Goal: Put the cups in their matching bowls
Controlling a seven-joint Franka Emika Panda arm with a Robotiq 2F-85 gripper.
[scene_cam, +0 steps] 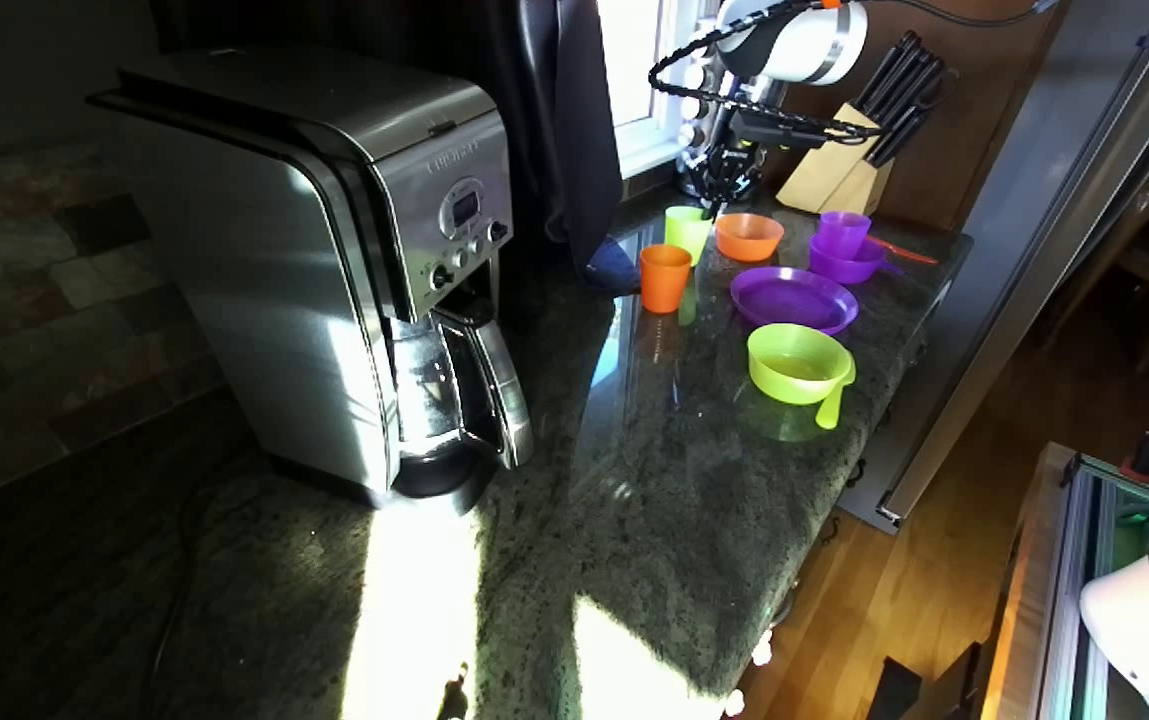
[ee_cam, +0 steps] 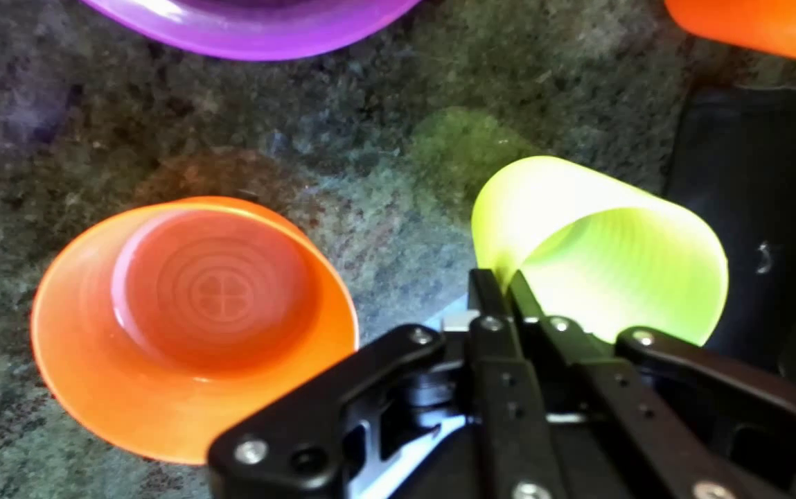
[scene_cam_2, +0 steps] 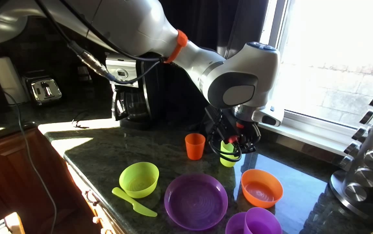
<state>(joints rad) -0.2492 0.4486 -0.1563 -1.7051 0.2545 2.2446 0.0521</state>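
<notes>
My gripper (ee_cam: 500, 278) is shut on the wall of the yellow-green cup (ee_cam: 578, 215), one finger inside and one outside; the cup also shows in an exterior view (scene_cam: 686, 235). Its base touches the counter. The orange bowl (ee_cam: 224, 298) is empty, close beside the gripper. The orange cup (scene_cam_2: 195, 147) stands upright on the counter near the yellow-green cup. The purple cup (scene_cam: 843, 236) sits in the purple bowl (scene_cam: 837, 268). The lime green bowl (scene_cam_2: 139, 180) is empty near the counter's front edge.
A purple plate (scene_cam_2: 196, 201) lies between the lime green bowl and the orange bowl. A green knife (scene_cam_2: 134, 202) lies beside the lime green bowl. A spice rack (scene_cam_2: 368, 169), knife block (scene_cam: 834, 170), coffee maker (scene_cam: 334, 280) and dark curtain (scene_cam: 589, 130) stand around.
</notes>
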